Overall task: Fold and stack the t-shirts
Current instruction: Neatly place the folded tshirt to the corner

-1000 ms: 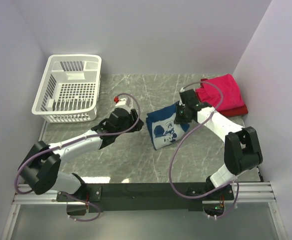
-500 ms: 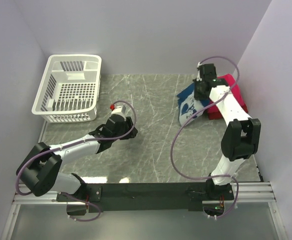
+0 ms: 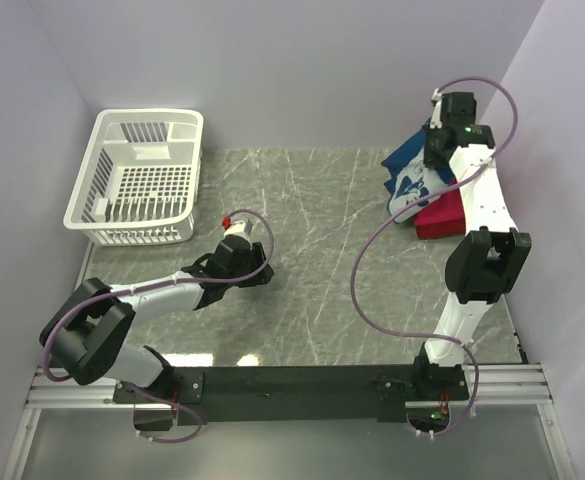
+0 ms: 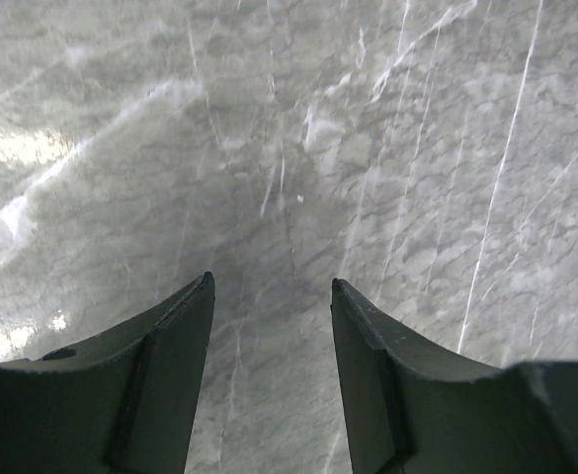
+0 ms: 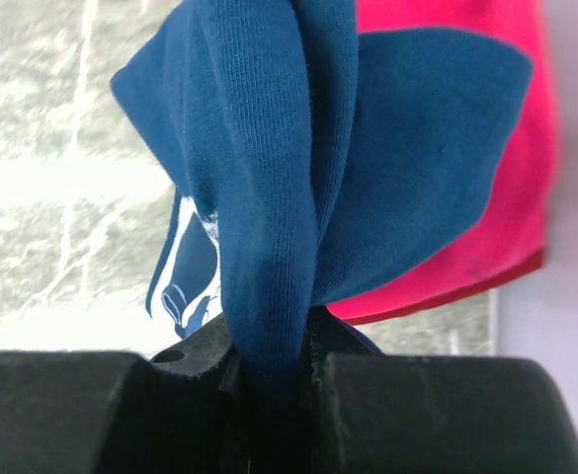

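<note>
My right gripper (image 3: 438, 150) is shut on the folded navy blue t-shirt (image 3: 410, 178) with the white print and holds it in the air at the far right, over the red shirts. In the right wrist view the navy cloth (image 5: 269, 197) is pinched between the jaws, with the pinkish-red t-shirt (image 5: 486, 237) below it. A darker red folded shirt (image 3: 442, 217) lies under the pinkish one on the table. My left gripper (image 3: 264, 270) is open and empty, low over the bare marble near the middle left; its fingers (image 4: 170, 375) show only table between them.
A white slotted plastic basket (image 3: 137, 178) stands at the back left. The purple walls close in the table at the left, back and right. The marble table (image 3: 312, 300) is bounded by a black rail at the near edge.
My right gripper has carried the navy t-shirt from the middle of the table up and to the far right, over the red shirts. My left arm has drawn back slightly toward the near left.
</note>
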Motion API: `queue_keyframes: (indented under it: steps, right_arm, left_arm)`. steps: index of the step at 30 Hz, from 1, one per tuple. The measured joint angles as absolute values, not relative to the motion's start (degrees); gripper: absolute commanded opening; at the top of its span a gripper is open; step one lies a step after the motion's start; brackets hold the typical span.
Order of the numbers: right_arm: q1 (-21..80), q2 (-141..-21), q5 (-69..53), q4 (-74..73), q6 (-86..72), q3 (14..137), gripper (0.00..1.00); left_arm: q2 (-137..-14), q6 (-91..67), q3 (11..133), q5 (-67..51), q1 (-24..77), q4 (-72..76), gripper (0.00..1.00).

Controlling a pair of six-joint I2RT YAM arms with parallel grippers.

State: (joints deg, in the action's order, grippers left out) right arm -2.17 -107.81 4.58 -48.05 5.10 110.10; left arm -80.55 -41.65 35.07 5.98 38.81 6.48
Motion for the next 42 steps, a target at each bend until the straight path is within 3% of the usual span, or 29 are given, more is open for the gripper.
queue_keyframes:
  steps: [12,28,29,30,32,33,37,38,39,42]
  right_arm:
    - [-7.33,-110.8,4.82,-49.08,6.83,115.48,0.0]
    - [-7.73,-111.92,17.15,-37.23,4.27,107.83,0.01]
    - [-7.73,-111.92,17.96,-36.25,3.95,107.11,0.05]
    - [-7.73,-111.92,18.83,-35.27,3.62,106.41,0.16]
    - [-7.73,-111.92,20.18,-33.71,2.85,105.62,0.28]
    - [-7.73,-111.98,20.86,-33.12,2.42,105.58,0.41]
    - [-7.73,-112.97,23.81,-29.89,0.78,105.97,0.57]
    - [-7.73,-113.45,24.53,-29.06,0.3,106.06,0.68]
    - [-7.75,-113.78,24.95,-28.38,-0.23,106.06,0.89]
    - [-7.77,-113.89,25.93,-25.45,-1.04,104.14,0.9]
  left_arm:
    - [-82.13,-41.87,34.87,5.21,38.79,7.07,0.56]
    - [-82.13,-42.78,34.87,5.26,38.79,6.98,0.56]
    - [-82.13,-42.78,34.87,5.26,38.79,6.96,0.56]
    - [-82.15,-42.78,34.87,5.26,38.79,6.94,0.56]
    - [-82.13,-42.78,34.87,5.26,38.79,6.74,0.55]
    - [-82.15,-42.78,34.87,5.26,38.79,6.63,0.55]
    - [-82.15,-42.92,34.87,5.26,38.76,6.5,0.55]
    - [-82.17,-42.94,34.87,5.26,38.76,6.5,0.55]
    - [-82.17,-42.96,34.87,5.26,38.76,6.48,0.55]
    - [-82.17,-43.0,34.87,5.28,38.76,6.44,0.55]
